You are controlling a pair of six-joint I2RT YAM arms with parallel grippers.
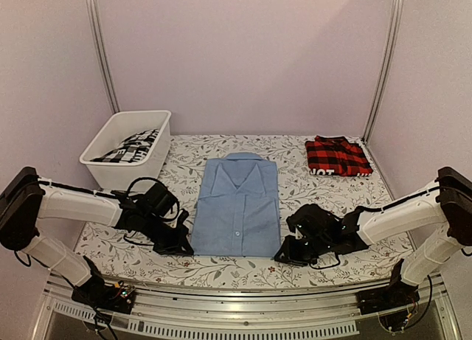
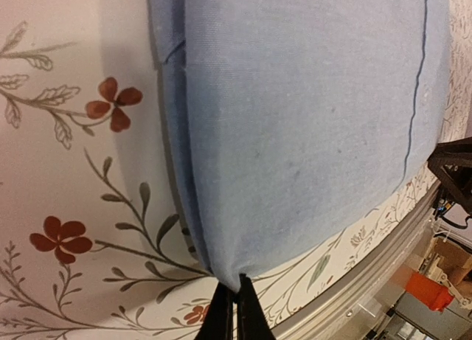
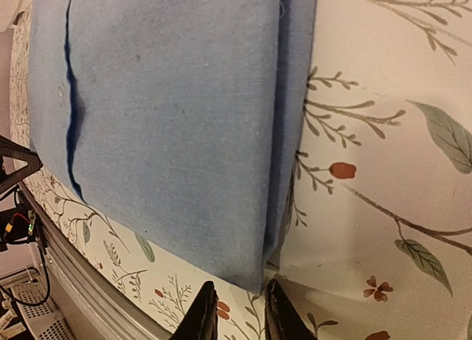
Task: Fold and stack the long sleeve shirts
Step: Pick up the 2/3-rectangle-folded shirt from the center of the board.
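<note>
The light blue long sleeve shirt (image 1: 237, 207) lies folded, collar away from me, in the middle of the table. My left gripper (image 1: 181, 244) is at its near left corner; the left wrist view shows the black fingers (image 2: 234, 290) shut on that corner of blue cloth (image 2: 295, 133). My right gripper (image 1: 284, 253) is at the near right corner. In the right wrist view it (image 3: 239, 290) stands open, narrowly parted, with the shirt's corner (image 3: 169, 133) just ahead of the tips. The red-and-black plaid shirt (image 1: 338, 155) lies folded at the back right.
A white bin (image 1: 103, 167) with black-and-white patterned cloth (image 1: 133, 146) in it stands at the back left. The table carries a floral cloth (image 1: 310, 200). Its metal front rail (image 1: 236, 310) runs just in front of both grippers.
</note>
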